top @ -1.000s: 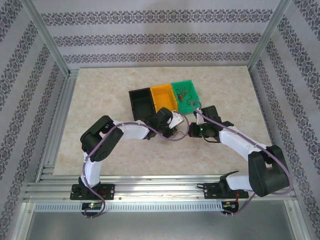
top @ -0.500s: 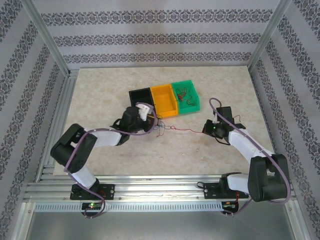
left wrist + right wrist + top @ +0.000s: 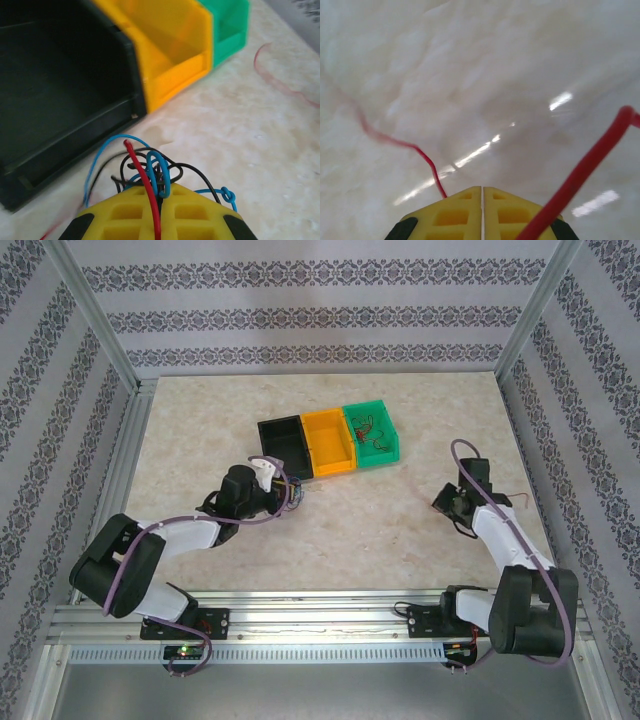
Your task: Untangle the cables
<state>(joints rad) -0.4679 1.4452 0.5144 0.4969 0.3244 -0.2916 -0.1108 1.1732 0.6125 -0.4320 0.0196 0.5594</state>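
A small tangle of blue, black and red cables (image 3: 150,167) sticks out of my left gripper (image 3: 161,191), which is shut on it just in front of the black bin (image 3: 60,95). From above, that gripper (image 3: 291,495) sits low over the table with the tangle (image 3: 299,493) at its tip. Far to the right, my right gripper (image 3: 482,189) is shut on a single thin red cable (image 3: 395,141), which trails over the table to the left. From above, a short piece of this red cable (image 3: 516,502) shows beside the right gripper (image 3: 446,503).
Three bins stand in a row at the table's middle back: black (image 3: 283,446), orange (image 3: 329,440) and green (image 3: 372,432). The green bin holds more thin wires (image 3: 364,427). Aluminium frame posts and patterned walls close in the table on both sides.
The arms have drawn apart, left going left, right going right. The red cable stretched between them half a second ago has come out of the tangle and stays with the right gripper.
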